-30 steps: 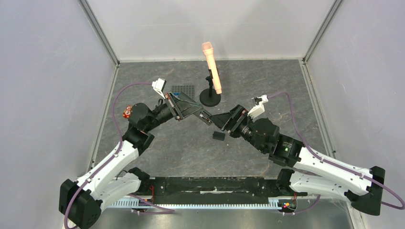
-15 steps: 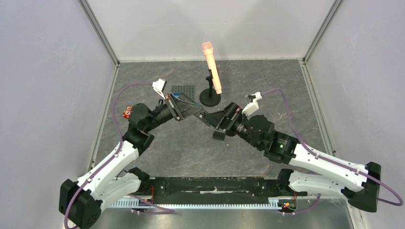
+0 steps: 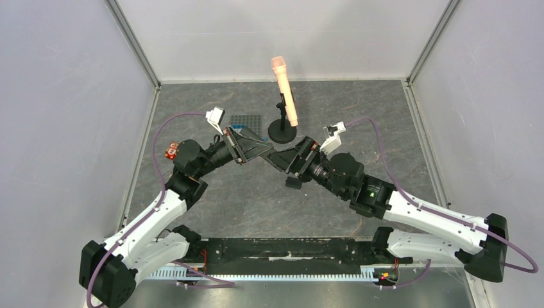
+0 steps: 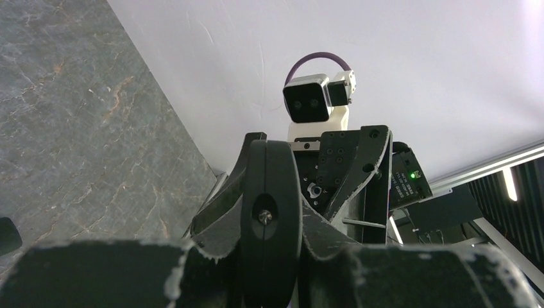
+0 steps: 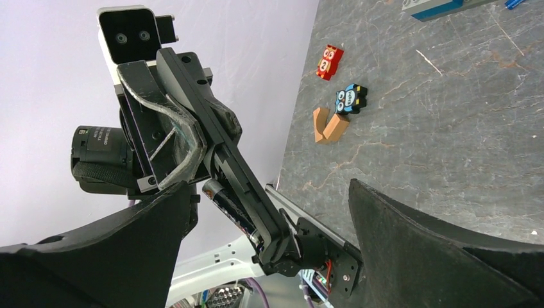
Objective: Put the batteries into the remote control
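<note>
Left pincer (image 3: 260,150): we see it clamped on the slim flat matt-black rectangular remote control (image 5: 221,138), holding it in the air above the grey stone-patterned tabletop (image 3: 212,205).

Right pincer (image 3: 287,160): its two fingers stand wide apart with nothing gripped between them.

Where the remote is: near the middle of the cell, at 6 o'clock from the peach microphone on its black stand (image 3: 283,90), bridging the gap between the two pincers.

Long axis: in the right wrist view the bar runs from 11 o'clock down to 5 o'clock. Its free end points toward the right pincer's open mouth.

Batteries (image 5: 228,205): a slim dark cylinder with a paler tip lies along the remote's open side, lengthwise with the bar. We cannot tell whether it is one cell or two, or whether it is fully seated.

Bearing: from the right pincer the cylinder sits at about 10 o'clock, just beyond the fingertips. The right arm is the free and nearer one.

Our judgement: the next move is a press or nudge along that axis to seat the cell.

Loose piece: a small flat black square piece (image 3: 293,183), likely the back cover, lies on the tabletop at 6 o'clock from the right pincer.
</note>
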`<state>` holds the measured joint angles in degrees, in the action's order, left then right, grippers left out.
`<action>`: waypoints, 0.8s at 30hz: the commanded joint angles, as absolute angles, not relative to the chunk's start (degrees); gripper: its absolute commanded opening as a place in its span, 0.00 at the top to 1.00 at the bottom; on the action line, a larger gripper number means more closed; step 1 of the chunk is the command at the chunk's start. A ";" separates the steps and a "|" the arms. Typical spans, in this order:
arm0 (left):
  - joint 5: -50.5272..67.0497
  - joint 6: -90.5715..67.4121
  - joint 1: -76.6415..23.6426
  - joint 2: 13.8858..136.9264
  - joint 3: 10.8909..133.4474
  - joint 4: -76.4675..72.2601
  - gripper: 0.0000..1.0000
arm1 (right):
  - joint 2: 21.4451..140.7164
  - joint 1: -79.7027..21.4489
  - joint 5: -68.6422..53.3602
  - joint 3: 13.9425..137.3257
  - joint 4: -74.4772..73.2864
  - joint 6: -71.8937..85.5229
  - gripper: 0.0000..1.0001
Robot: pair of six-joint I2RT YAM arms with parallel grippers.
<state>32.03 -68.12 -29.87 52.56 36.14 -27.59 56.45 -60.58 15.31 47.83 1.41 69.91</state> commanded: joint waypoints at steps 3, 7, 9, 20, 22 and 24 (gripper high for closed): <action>33.75 -68.95 -29.97 51.94 36.26 -31.07 0.98 | 57.52 -60.38 15.26 50.45 4.13 70.74 0.07; 34.01 -69.05 -29.97 51.80 36.13 -31.25 0.98 | 57.64 -60.25 15.21 49.95 4.54 71.43 0.13; 34.10 -69.01 -29.97 51.68 36.16 -31.29 0.98 | 57.43 -60.12 15.14 49.51 4.93 71.63 0.15; 34.19 -69.19 -29.97 51.77 36.44 -31.79 0.98 | 56.62 -59.68 14.78 48.30 5.96 72.57 0.20; 34.19 -69.21 -29.97 51.72 36.50 -31.84 0.98 | 56.55 -59.60 14.76 48.00 6.06 72.85 0.22; 34.19 -69.28 -29.97 51.78 36.54 -31.97 0.98 | 56.48 -59.46 14.57 47.73 6.11 72.96 0.24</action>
